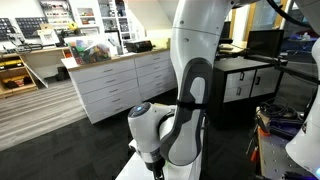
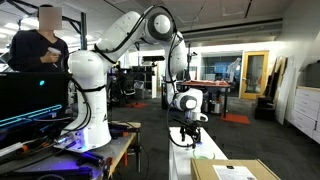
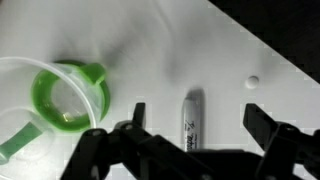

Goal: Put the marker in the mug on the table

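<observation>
In the wrist view a grey marker [image 3: 192, 116] lies flat on the white table [image 3: 150, 40], its length pointing away from the camera. My gripper [image 3: 197, 112] is open above it, with one finger on each side of the marker and clear of it. The clear mug stands on the table to the left of the marker. In both exterior views the gripper [image 2: 190, 136] [image 1: 152, 162] hangs low over the table [image 2: 205, 160]; the marker is hidden there, but the mug shows in the second.
A flat cardboard box [image 2: 236, 171] lies on the table's near end. A white drawer cabinet [image 1: 120, 82] and a black-and-white cabinet [image 1: 245, 80] stand behind. A person [image 2: 40, 40] stands by my arm [image 2: 95, 90]. A small white speck [image 3: 253, 80] lies right of the marker.
</observation>
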